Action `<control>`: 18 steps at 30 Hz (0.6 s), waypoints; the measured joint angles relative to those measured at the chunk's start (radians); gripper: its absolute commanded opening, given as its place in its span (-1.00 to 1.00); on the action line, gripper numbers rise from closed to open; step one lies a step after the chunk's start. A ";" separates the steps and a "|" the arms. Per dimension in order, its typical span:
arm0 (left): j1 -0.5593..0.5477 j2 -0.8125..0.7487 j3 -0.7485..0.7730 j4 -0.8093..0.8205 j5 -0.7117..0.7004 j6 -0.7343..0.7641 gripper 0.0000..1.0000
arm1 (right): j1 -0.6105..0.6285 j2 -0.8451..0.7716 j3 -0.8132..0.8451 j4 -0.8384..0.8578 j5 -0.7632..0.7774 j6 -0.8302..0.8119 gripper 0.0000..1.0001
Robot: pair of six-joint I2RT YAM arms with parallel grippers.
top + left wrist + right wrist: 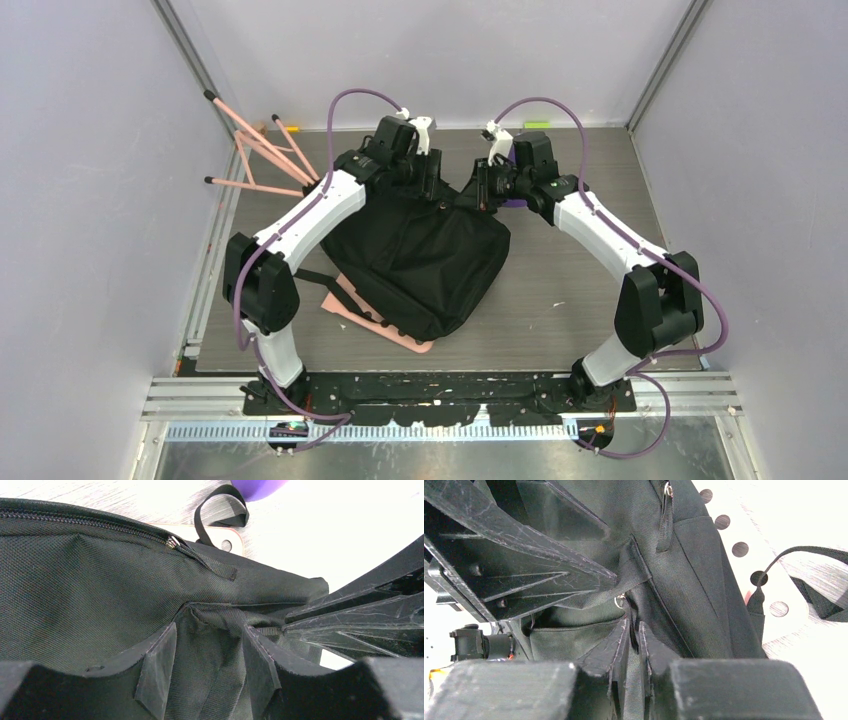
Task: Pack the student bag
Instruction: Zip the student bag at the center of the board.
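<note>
The student bag (420,260), a large black backpack, lies mid-table with its top towards the back. Both grippers meet at its top edge. My left gripper (432,185) has a thick bunched fold of the bag's fabric (207,670) filling the space between its fingers (157,665), and creases run up into the grip (210,630). A zipper slider (171,542) sits on the closed zip above it. My right gripper (485,190) is nearly closed on a narrow strip of the bag's webbing (634,625), just below a metal zipper ring (620,601).
A pink perforated board (400,335) lies under the bag and shows at its near side. Pink rods (265,150) lean at the back left. A purple object (515,203) sits behind the right gripper. A black strap loop (220,505) lies past the bag's top.
</note>
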 measured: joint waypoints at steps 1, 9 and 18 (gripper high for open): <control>0.000 0.000 0.000 0.000 0.000 0.000 0.06 | 0.000 0.000 0.000 -0.001 -0.001 0.000 -0.74; -0.001 0.000 0.000 0.000 0.007 -0.004 0.26 | 0.009 0.000 -0.017 0.003 -0.017 0.006 -0.99; -0.027 0.024 0.008 -0.010 0.016 -0.002 -0.07 | 0.116 -0.028 -0.088 0.053 0.016 0.055 -0.99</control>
